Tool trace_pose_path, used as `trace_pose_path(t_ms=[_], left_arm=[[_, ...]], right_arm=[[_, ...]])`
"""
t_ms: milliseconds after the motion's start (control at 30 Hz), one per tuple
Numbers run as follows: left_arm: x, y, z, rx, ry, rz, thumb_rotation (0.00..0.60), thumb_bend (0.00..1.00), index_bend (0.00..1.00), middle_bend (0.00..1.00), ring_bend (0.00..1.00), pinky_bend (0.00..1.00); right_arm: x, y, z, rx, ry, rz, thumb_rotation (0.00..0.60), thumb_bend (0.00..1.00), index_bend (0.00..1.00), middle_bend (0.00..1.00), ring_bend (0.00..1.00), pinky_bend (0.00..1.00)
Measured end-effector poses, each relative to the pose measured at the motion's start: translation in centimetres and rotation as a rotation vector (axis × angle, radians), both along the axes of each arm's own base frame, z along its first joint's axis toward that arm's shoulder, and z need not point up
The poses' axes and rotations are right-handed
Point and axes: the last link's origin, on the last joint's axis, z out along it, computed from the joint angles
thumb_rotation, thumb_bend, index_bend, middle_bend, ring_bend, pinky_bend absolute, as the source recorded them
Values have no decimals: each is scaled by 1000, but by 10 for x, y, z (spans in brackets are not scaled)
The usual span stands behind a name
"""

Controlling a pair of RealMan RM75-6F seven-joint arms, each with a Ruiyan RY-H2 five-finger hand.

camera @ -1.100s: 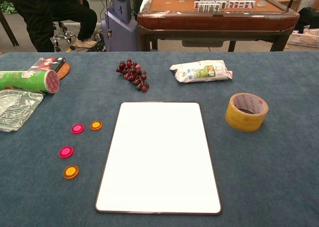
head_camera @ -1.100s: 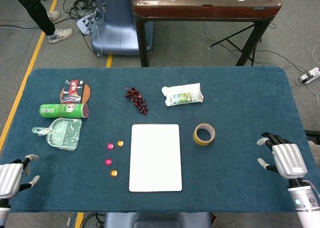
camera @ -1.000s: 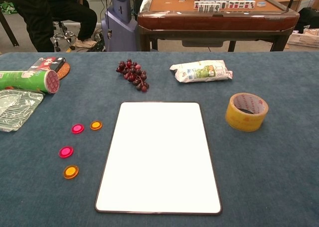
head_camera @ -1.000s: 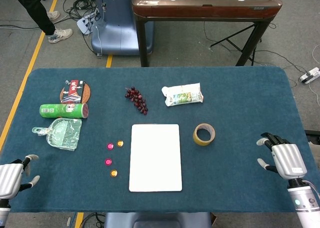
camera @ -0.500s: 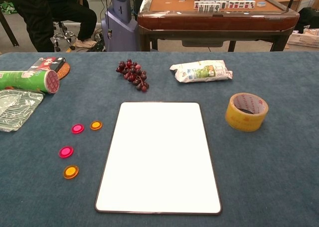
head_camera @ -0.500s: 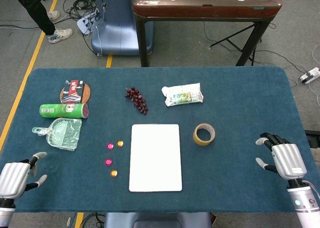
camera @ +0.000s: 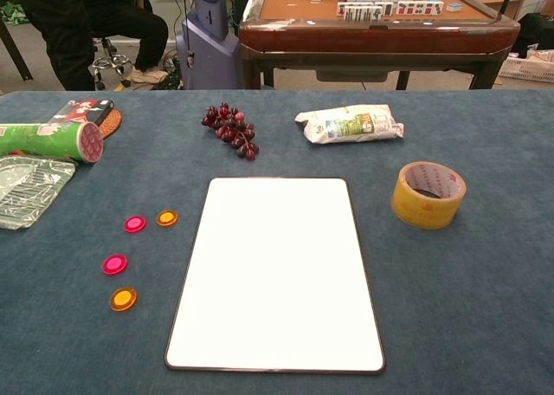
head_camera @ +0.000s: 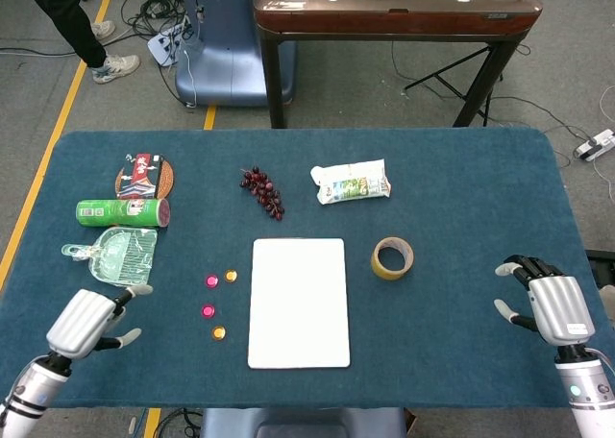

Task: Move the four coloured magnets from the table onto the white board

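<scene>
Head view: nothing moved yet, all four magnets [head_camera: 220,304] sit on the table left of the bare board [head_camera: 299,302]. Left hand [head_camera: 88,321] and right hand [head_camera: 551,306] both empty, fingers apart.

Chest view: same, no hands showing.

1. This looks like a robotics lab or test room, not a home: the floor is bare grey, with a yellow line [head_camera: 48,150] taped along it.
2. Loose cables [head_camera: 159,20] trail across the floor, and a white power strip [head_camera: 598,144] lies at the right edge.
3. A blue-grey machine base [head_camera: 223,44] stands behind the blue felt-covered table [head_camera: 461,179].
4. A mahjong table [camera: 376,22] with tiles on top stands at the back.
5. A person [camera: 69,22] in dark clothes stands by a wheeled stool [camera: 108,64].
</scene>
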Motion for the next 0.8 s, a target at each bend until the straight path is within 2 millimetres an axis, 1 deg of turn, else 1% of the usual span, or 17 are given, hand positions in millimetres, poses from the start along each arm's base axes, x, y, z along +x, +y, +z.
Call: trace_pose_path(t_ms=[133,267,633,800], left_arm=[[16,9,-15,-65,-11,-76,600,218,373,1000,1000,1000],[26,13,-29,-127,6,-101,600,218,379,1000,1000,1000],[63,18,-73,-279,165,-183,600,218,380,1000,1000,1000],[70,20,-89,-297,173,-189,600,218,385,1000,1000,1000]], right_arm=[[-1,-1,-1,5,-1,-4,600,161,388,334,315,443],[-2,0,0,7,-6,-7,600,162,388,334,314,443],[-3,3,13,-23,-43,-4,600,162,388,334,314,443],[-4,5,18,-34,-58,-4,600,162,388,334,314,443]])
